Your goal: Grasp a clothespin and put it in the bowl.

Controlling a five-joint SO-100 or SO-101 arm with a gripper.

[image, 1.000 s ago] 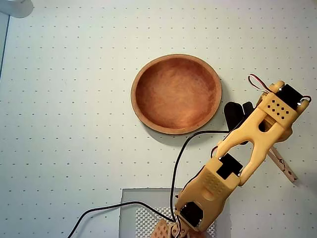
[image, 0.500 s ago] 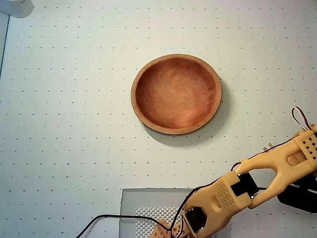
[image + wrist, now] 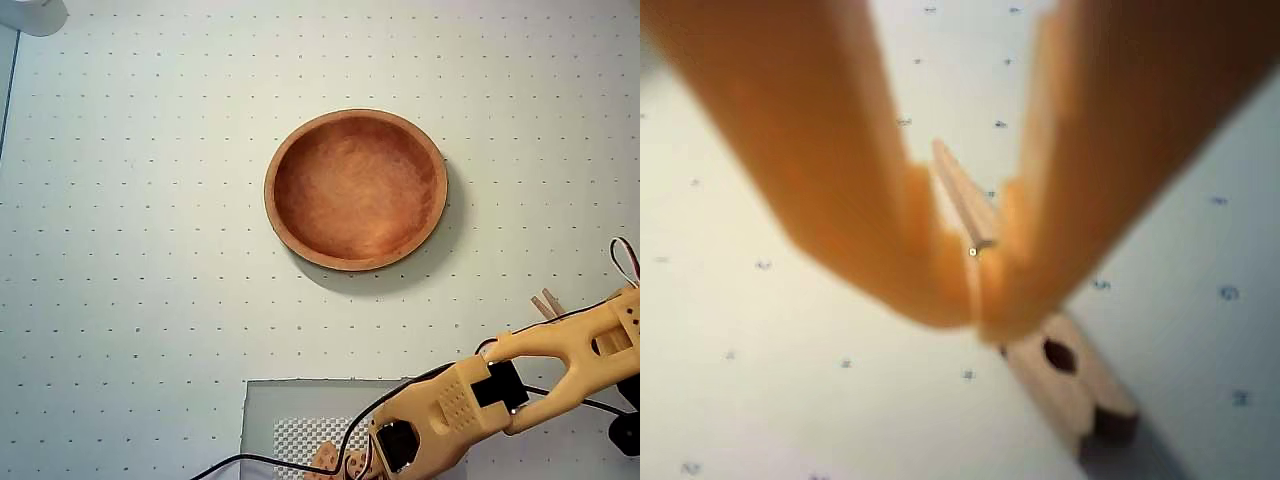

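The clothespin (image 3: 1070, 385) is light-tan wood and lies flat on the dotted white table. In the wrist view my gripper (image 3: 978, 305) has its two orange fingers (image 3: 850, 180) converging above the pin's middle, shut on nothing. In the overhead view only two prong ends of the clothespin (image 3: 546, 302) poke out from under the yellow arm (image 3: 560, 365) at the lower right; the gripper itself is hidden beneath the arm. The reddish-brown wooden bowl (image 3: 355, 190) sits empty at the centre, well up and to the left of the pin.
A grey base plate (image 3: 300, 405) with a mesh patch lies at the bottom edge under the arm's base. A black cable (image 3: 250, 462) trails off to the bottom left. A white object (image 3: 30, 15) sits in the top left corner.
The arm has swung from beside the bowl's right side down to the lower right, and now covers most of the clothespin. The bowl has not moved.
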